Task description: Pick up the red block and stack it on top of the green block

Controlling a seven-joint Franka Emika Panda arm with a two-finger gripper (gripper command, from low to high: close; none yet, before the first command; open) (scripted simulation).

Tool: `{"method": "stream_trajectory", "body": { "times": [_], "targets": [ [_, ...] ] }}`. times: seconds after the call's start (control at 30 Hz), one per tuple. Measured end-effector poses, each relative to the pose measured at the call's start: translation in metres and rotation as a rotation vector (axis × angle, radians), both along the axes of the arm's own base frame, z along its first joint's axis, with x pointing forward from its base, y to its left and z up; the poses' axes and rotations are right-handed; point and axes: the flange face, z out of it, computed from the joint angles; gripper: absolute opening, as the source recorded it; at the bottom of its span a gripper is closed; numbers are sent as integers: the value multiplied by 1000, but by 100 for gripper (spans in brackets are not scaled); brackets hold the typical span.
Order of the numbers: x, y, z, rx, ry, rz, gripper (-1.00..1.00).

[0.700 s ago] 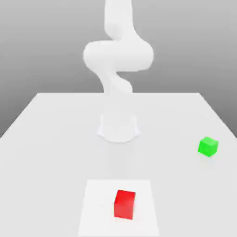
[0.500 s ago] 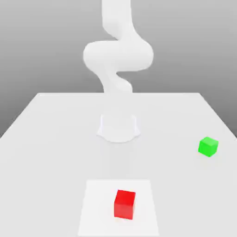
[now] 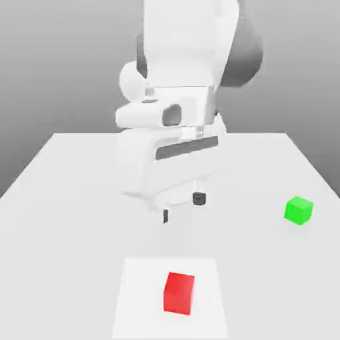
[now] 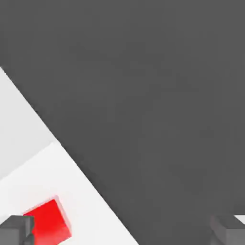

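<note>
Hand (image 3: 181,207) is seen open and empty, fingers spread wide, held above the counter (image 3: 66,199) short of the red block (image 3: 179,293). Red block rests untouched on a paler square patch (image 3: 143,299); green block (image 3: 299,210) sits well apart toward the exterior view's right. Spread fingers are judged preparation for descent around the cube.
</note>
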Motion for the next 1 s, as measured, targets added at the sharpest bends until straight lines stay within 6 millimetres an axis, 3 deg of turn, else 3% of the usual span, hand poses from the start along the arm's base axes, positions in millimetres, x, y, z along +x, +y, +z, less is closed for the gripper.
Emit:
{"method": "stream_trajectory", "body": {
  "times": [0.2,0.4,0.43,0.67,0.83,0.9,1.0],
  "targets": [
    [-28,3,-95,-41,152,268,0],
    [-34,2,-166,-45,180,316,0],
    [-34,2,-174,-45,180,316,-100],
    [-35,2,-174,-44,183,317,-100],
    [-34,2,-125,-44,183,317,-100],
    [-40,28,-113,-45,181,385,-100],
    [-61,100,-104,-54,176,583,-100]
  ]
}}
